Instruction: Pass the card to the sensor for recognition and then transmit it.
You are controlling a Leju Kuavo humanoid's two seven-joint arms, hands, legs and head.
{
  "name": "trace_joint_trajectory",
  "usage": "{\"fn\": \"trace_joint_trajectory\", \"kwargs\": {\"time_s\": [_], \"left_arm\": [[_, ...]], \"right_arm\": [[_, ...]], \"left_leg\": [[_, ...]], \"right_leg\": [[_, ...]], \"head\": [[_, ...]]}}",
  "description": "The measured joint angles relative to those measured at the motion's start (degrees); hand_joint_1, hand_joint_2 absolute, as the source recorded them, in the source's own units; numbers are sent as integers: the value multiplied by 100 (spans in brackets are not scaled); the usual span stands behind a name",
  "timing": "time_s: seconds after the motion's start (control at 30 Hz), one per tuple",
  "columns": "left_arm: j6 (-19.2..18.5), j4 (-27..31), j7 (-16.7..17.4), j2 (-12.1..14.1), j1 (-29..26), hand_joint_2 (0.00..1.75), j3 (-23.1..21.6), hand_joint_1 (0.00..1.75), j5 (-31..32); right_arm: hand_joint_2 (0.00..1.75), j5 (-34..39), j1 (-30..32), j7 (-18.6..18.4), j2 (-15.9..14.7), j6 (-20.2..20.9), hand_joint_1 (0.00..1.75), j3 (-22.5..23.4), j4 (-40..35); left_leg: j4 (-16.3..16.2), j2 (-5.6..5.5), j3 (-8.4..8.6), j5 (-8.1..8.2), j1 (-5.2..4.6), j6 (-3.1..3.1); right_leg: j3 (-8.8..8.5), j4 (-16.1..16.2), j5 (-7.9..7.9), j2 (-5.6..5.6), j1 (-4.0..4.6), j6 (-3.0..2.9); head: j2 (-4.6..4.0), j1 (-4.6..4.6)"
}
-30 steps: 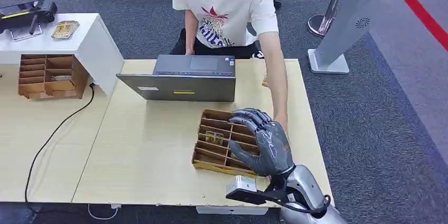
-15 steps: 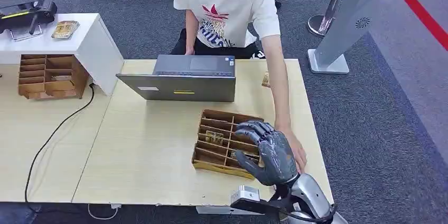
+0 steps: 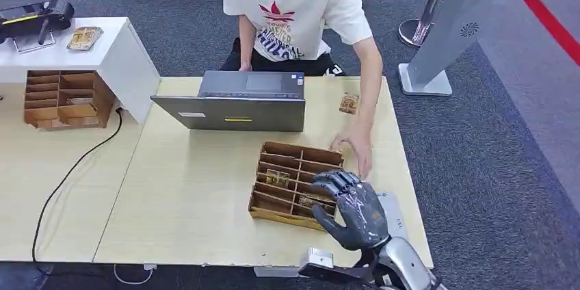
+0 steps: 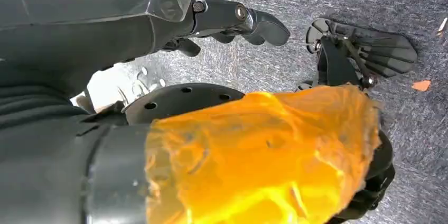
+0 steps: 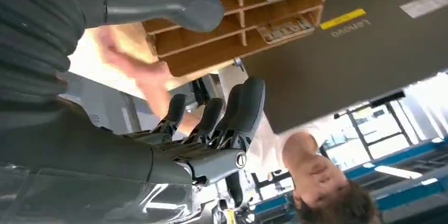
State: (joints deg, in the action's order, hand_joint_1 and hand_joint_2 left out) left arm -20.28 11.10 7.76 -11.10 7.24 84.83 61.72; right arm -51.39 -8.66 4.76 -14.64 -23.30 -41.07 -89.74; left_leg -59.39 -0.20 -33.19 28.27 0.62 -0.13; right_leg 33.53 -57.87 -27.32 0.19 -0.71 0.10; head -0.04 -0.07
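Observation:
A wooden compartment tray (image 3: 284, 167) lies on the table's right half, with a card (image 3: 277, 178) in a middle slot and another card (image 3: 309, 201) close to my fingers. My right hand (image 3: 352, 209) hovers over the tray's near right corner, fingers spread, holding nothing. In the right wrist view my right hand (image 5: 211, 123) has bent fingers and faces the tray (image 5: 238, 28). A further card (image 3: 349, 103) lies on the table beyond the tray. The dark sensor device (image 3: 34, 15) sits on the white stand at far left. My left hand (image 4: 232, 20) hangs over the carpet, empty.
A person sits behind the table, one hand (image 3: 354, 146) at the tray's far right corner. A grey laptop (image 3: 232, 102) stands beyond the tray. A pale sheet (image 3: 391, 208) lies right of my hand. The left table (image 3: 20, 180) carries a second wooden tray (image 3: 65, 98); a card (image 3: 84, 37) rests on the white stand.
My right hand has moved lower. The person's hand has pulled away from beside my hand to the tray's far right corner, uncovering the pale sheet.

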Motion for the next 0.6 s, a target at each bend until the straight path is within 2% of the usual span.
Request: {"fn": "trace_joint_trajectory", "kwargs": {"time_s": [0.43,0.6], "left_arm": [[4,0,35,0,1,0,0,0,44],[7,0,52,0,1,0,0,0,46]], "right_arm": [[175,-301,3,-269,-2,-24,77,0,443],[175,-310,1,-269,0,-24,77,0,537]], "left_leg": [[0,0,0,0,0,0],[0,0,0,0,0,0]], "right_leg": [[0,0,0,0,0,0],[0,0,0,0,0,0]], "head": [[0,0],[0,-2]]}}
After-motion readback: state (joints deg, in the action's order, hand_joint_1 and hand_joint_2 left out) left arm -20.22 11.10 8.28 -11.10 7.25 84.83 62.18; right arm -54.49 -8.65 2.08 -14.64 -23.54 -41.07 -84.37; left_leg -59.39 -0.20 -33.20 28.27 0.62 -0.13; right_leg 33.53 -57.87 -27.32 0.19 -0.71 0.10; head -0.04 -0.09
